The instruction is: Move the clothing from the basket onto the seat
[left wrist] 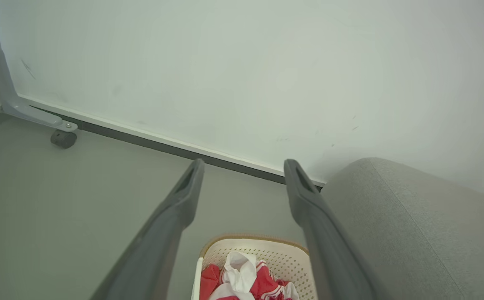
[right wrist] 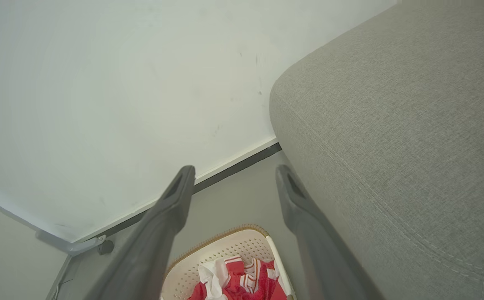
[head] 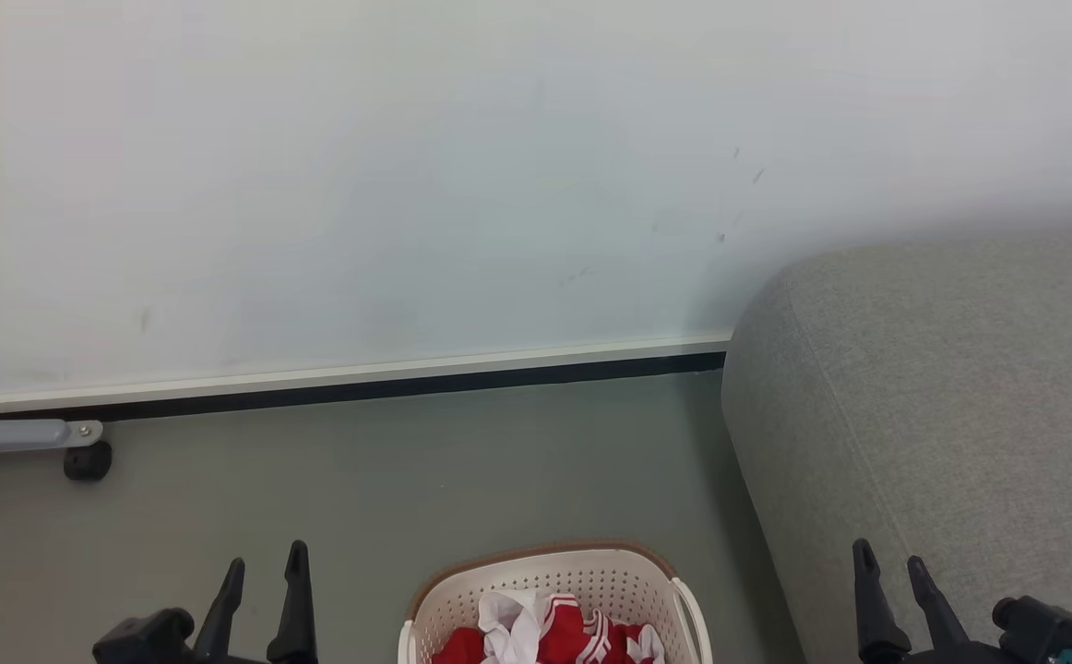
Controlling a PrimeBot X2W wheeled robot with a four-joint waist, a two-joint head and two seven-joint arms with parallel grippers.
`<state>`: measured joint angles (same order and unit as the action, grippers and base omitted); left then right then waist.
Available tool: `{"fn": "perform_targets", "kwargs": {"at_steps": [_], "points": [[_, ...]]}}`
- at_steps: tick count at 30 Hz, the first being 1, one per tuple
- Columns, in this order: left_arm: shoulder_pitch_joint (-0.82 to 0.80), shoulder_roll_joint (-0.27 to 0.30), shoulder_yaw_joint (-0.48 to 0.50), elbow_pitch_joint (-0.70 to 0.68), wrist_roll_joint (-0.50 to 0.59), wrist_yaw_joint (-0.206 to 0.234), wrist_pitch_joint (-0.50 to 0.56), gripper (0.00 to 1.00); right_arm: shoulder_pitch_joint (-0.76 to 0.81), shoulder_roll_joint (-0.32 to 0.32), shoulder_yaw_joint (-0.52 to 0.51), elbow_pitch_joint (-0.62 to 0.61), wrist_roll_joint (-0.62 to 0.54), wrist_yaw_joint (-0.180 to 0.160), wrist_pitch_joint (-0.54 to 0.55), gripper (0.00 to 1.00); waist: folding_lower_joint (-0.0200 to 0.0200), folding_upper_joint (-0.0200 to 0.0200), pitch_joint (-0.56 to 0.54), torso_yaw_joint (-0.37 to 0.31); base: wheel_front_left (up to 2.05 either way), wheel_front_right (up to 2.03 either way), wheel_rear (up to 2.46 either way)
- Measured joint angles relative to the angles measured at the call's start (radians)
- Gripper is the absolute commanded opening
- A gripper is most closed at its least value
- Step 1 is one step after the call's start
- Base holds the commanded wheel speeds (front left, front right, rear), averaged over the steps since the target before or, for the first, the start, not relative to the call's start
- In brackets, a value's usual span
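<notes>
Red clothing (head: 562, 634) lies in the basket (head: 536, 551) beside the seat (head: 951, 415). The left tool (head: 267, 557) and right tool (head: 887, 553) both stand apart, holding nothing.

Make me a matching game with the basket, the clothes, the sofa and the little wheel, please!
Things:
1. basket
2. clothing
3. sofa
4. wheel

Descriptions:
A. grey fabric, on the right
B. red and white, crumpled inside something
C. black, by the wall on the left
D. cream with a brown rim, standing on the floor

Pairs: 1-D, 2-B, 3-A, 4-C
</notes>
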<state>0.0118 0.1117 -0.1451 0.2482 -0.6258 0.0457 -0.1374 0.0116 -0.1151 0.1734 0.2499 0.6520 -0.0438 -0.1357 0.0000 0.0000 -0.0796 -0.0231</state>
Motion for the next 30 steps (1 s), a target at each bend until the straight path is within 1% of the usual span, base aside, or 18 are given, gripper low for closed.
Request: {"fn": "perform_targets", "kwargs": {"at_steps": [11, 21, 25, 30], "points": [[0.022, 0.000, -0.004, 0.000, 0.136, 0.026, -0.037, 1.00, 0.005, -0.012, 0.035, -0.004, -0.136, -0.022, -0.038, 1.00, 0.0000, 0.0000, -0.011, -0.004, 0.00, 0.00, 0.00], [0.039, -0.001, -0.004, 0.002, 0.234, 0.050, -0.068, 1.00, 0.019, -0.020, 0.067, -0.011, -0.255, -0.045, -0.070, 1.00, 0.0000, 0.0000, -0.018, -0.006, 0.00, 0.00, 0.00], [0.044, -0.001, -0.003, 0.006, 0.277, 0.053, -0.082, 1.00, 0.020, -0.023, 0.080, -0.014, -0.301, -0.052, -0.085, 1.00, 0.0000, 0.0000, -0.021, -0.008, 0.00, 0.00, 0.00], [0.055, -0.001, -0.003, 0.011, 0.330, 0.070, -0.095, 1.00, 0.024, -0.030, 0.095, -0.017, -0.361, -0.062, -0.097, 1.00, 0.0000, 0.0000, -0.024, -0.010, 0.00, 0.00, 0.00]]}}
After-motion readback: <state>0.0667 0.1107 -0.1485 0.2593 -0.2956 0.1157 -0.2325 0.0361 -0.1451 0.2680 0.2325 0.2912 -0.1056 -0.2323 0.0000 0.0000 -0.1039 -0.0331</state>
